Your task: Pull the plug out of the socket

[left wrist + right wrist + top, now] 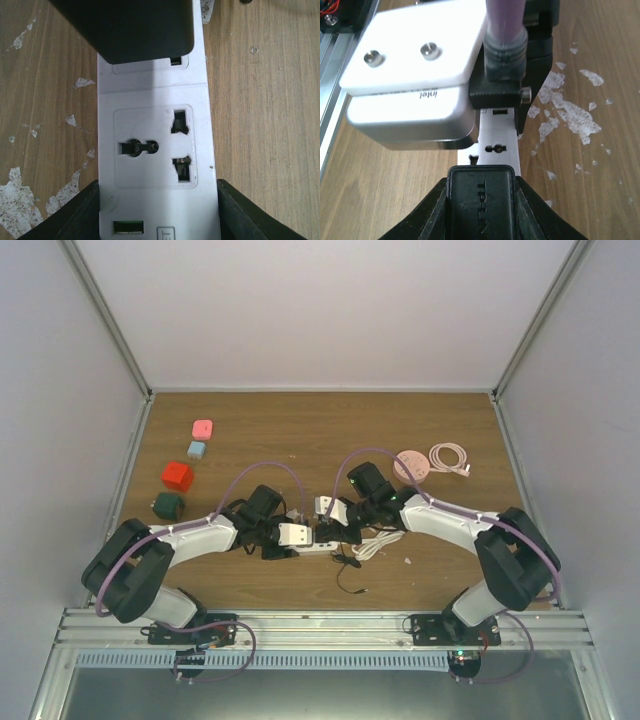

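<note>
From above, both arms meet mid-table: the left gripper (312, 540) and right gripper (335, 528) crowd over the white power strip (322, 547), which hides the contact. The left wrist view shows its fingers (85, 215) pressed against both long edges of the strip, clamping it, with the black plug (145, 25) seated just ahead, past a free socket (155, 147). The right wrist view shows the plug clenched between that gripper's fingers (535, 210). Both grips look set, but the next move is likely the left gripper letting go of the strip.

top: overhead, far | wrists: close, down | shared: socket strip (155, 95)
</note>
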You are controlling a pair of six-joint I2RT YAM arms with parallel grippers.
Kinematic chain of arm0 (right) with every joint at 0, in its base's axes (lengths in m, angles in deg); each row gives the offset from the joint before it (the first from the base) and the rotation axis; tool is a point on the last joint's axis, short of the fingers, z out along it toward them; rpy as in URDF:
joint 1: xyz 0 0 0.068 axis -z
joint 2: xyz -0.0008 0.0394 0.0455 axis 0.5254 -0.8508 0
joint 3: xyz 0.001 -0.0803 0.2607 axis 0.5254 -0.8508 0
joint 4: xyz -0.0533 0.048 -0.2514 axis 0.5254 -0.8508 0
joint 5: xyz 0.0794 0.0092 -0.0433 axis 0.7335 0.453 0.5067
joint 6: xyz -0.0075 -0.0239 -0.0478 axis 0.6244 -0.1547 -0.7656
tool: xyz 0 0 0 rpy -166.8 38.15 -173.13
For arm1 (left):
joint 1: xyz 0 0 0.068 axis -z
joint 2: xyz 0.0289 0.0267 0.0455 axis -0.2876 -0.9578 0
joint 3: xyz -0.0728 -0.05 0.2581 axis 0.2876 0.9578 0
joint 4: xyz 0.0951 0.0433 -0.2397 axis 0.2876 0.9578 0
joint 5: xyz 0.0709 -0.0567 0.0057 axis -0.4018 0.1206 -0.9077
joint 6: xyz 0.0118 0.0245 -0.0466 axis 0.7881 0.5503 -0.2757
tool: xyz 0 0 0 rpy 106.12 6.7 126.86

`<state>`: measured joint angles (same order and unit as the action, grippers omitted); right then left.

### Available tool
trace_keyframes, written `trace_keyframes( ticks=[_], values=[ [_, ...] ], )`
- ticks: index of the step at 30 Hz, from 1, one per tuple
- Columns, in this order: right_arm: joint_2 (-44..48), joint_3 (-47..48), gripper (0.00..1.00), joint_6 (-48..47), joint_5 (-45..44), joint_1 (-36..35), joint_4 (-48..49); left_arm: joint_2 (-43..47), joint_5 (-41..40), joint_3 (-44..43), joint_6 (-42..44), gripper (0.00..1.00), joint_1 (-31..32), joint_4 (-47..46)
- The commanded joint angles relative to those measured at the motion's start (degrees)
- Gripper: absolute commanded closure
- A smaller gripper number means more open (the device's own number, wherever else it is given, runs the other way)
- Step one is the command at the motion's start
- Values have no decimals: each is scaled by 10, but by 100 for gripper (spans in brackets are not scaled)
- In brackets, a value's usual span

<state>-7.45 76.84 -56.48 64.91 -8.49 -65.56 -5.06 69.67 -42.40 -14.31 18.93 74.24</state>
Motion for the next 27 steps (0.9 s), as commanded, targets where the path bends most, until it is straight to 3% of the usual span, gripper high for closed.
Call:
trace_keyframes(
  ticks=[1,9,17,27],
  values=[
    [11,7,80,6,17,-2,22,-35,-46,16,19,71,13,38],
    [19,11,80,5,19,21,14,0,-6,4,4,61,4,55],
    [38,55,80,24,77,75,-2,65,76,-65,-25,27,-26,94],
    [90,132,80,113,158,144,39,108,93,-185,-98,10,-72,79]
  ],
)
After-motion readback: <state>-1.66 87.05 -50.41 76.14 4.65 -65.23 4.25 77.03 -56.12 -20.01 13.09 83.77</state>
